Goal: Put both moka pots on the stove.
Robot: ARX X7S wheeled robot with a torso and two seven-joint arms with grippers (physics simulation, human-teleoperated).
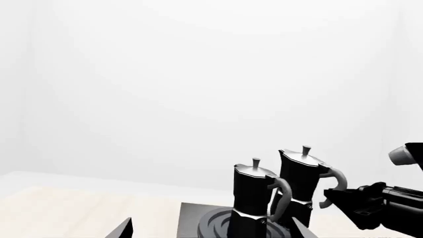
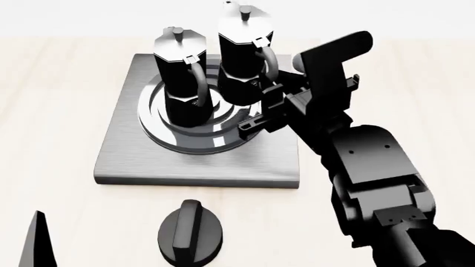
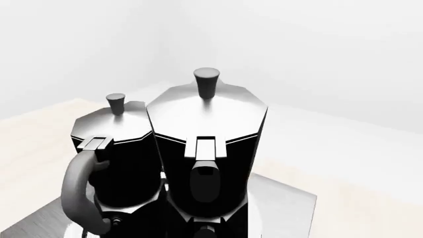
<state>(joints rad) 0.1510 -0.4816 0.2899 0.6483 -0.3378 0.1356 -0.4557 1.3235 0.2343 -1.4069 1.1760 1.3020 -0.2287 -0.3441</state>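
Two black moka pots with silver lids are close together, the left one standing on the ring burner of the grey stove (image 2: 122, 156) and the right one held up just above it. The left pot (image 2: 182, 78) and the right pot (image 2: 243, 53) both show in the left wrist view (image 1: 251, 198) (image 1: 300, 173) and the right wrist view (image 3: 116, 148) (image 3: 208, 148). My right gripper (image 2: 265, 107) is at the right pot's handle (image 2: 268, 64) with its fingers closed on it; it also shows in the left wrist view (image 1: 334, 198). My left gripper (image 1: 211, 233) is open and empty, low in front of the stove, well short of the pots.
A short round black dial knob (image 2: 191, 232) lies on the pale wooden tabletop (image 2: 52, 111) in front of the stove. One left fingertip (image 2: 37, 239) shows at the near left. My right arm (image 2: 371, 167) reaches in from the near right.
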